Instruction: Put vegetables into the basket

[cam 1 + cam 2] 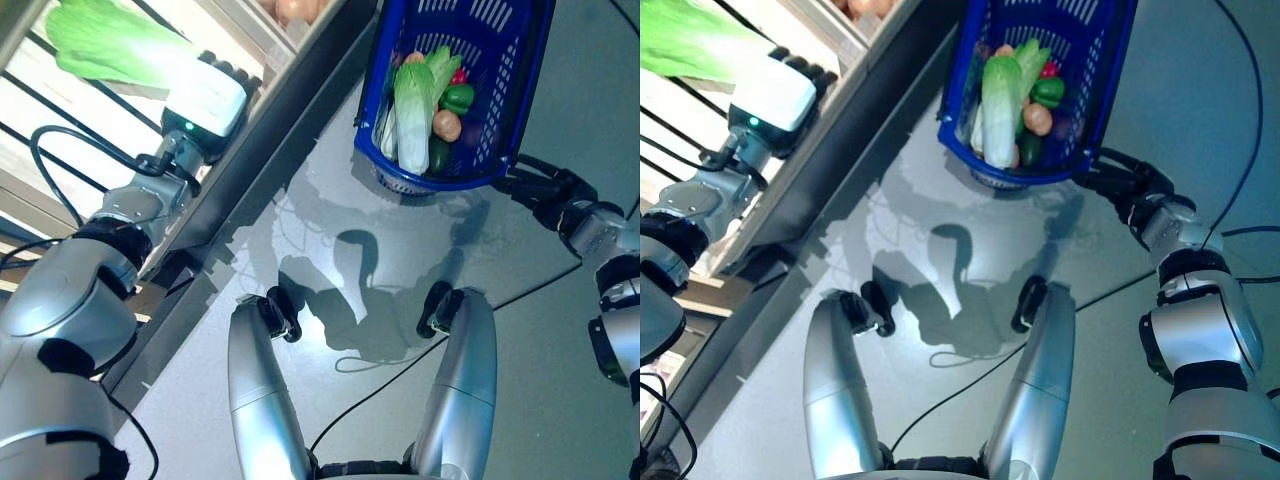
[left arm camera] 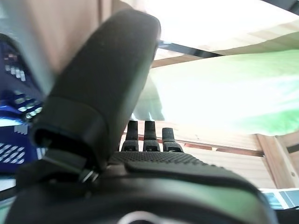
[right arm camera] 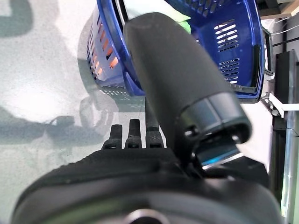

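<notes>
- Blue plastic basket with slotted walls at the upper right of the left eye view, standing on the grey floor, open so more food can drop in.
- Right hand at the basket's lower right edge in the right eye view, dark fingers at the basket's rim or handle, seemingly steadying it; cannot tell from these pictures if curled round it or just pushed against it.
- Already inside the basket: a long pale green and white leafy cabbage, a shiny green pepper, a small round brown potato, and something small and red near the far side. Piled together at the near end.
- Left hand at the upper left of the left eye view, up on the pale wooden shelf, reaching for the next thing to pick.
- Big bright green leafy vegetable lying on the shelf just past the left hand's fingers. Fingers straight and side by side, thumb standing up apart, nothing grabbed yet.
- More round brownish vegetables at the top middle, on the shelf.
- Likely next: close round the leafy green, then carry it across to the basket.
</notes>
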Robot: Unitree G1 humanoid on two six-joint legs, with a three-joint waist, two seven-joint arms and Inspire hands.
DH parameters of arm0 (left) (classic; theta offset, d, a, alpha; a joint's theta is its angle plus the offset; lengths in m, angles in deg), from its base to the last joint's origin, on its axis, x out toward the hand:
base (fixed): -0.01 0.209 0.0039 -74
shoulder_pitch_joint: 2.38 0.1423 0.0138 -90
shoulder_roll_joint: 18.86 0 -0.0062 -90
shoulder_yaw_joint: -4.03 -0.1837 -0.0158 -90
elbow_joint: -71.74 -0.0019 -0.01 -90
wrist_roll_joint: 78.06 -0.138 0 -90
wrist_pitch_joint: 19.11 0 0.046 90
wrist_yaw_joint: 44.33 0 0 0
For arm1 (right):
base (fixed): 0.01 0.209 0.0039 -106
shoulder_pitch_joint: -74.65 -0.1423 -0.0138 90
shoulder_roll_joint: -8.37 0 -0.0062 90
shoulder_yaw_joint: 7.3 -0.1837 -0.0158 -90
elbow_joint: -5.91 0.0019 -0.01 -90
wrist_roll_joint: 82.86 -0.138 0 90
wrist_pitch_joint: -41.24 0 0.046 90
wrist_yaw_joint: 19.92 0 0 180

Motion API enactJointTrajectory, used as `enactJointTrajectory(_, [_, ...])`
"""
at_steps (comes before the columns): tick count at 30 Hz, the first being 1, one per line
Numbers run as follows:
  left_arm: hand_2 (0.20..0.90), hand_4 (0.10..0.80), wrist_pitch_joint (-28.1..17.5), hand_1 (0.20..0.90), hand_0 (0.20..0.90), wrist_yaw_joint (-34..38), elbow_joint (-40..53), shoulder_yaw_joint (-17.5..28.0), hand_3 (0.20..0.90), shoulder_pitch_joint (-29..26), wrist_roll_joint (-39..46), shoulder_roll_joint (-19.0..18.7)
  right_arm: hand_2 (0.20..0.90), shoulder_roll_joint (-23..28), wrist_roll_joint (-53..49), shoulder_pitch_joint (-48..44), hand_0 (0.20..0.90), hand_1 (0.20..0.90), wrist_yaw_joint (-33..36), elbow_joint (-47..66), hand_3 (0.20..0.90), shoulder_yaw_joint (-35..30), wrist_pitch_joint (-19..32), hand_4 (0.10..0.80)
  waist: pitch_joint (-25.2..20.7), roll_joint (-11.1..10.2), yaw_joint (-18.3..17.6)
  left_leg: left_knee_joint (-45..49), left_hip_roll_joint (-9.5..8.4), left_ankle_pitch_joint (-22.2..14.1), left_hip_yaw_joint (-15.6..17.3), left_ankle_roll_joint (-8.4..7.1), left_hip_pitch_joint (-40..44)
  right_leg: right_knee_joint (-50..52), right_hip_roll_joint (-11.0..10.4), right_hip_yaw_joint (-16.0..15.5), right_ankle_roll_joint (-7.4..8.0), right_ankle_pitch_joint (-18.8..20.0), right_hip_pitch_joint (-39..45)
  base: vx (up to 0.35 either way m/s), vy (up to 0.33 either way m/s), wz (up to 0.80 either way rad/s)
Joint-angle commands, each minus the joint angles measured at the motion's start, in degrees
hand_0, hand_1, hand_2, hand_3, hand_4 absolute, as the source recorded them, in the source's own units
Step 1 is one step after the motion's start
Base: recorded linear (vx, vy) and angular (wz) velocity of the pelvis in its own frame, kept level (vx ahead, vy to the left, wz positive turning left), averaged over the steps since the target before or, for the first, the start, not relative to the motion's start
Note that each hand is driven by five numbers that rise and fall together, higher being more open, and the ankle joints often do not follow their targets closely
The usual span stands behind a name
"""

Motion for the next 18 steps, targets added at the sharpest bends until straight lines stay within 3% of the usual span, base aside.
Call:
enactJointTrajectory(1, [0.900, 0.800, 4.16, 0.900, 0.900, 0.62, -1.62, 0.09, 0.900, -9.53, 2.63, -2.13, 0.900, 0.37, -4.25, -2.22, 0.900, 0.900, -4.03, 1.84, 0.900, 1.69, 1.01, 0.800, -0.09, -0.01, -0.51, 0.22, 3.91, -5.50, -7.43, -9.04, -3.31, -3.54, -3.30, 3.43, 3.38, 3.01, -0.60, 0.002, 0.039, -0.09])
enactJointTrajectory(11, [0.900, 0.800, 9.66, 0.900, 0.900, -9.69, -5.93, -1.00, 0.900, -9.46, 6.00, -2.34, 0.900, 1.31, -5.18, -0.04, 0.900, 0.900, -6.03, 1.91, 0.900, 0.40, -0.32, 0.800, -0.60, -0.64, -1.23, 6.70, 4.76, -7.05, -10.57, -8.26, -9.33, 2.74, -3.32, 6.16, 2.77, 1.40, -6.50, 0.020, 0.044, -0.07])
enactJointTrajectory(18, [0.900, 0.800, 11.05, 0.900, 0.900, -13.23, -8.18, 0.72, 0.900, -7.66, 6.45, -4.18, 0.900, 2.62, -6.22, 1.41, 0.900, 0.900, -6.70, 2.30, 0.900, -0.41, 0.19, 0.800, -1.70, -0.58, -1.31, 7.19, 4.79, -6.66, -10.46, -7.51, -9.71, 3.47, -3.34, 6.18, 2.25, 1.46, -6.90, 0.040, 0.059, -0.05])
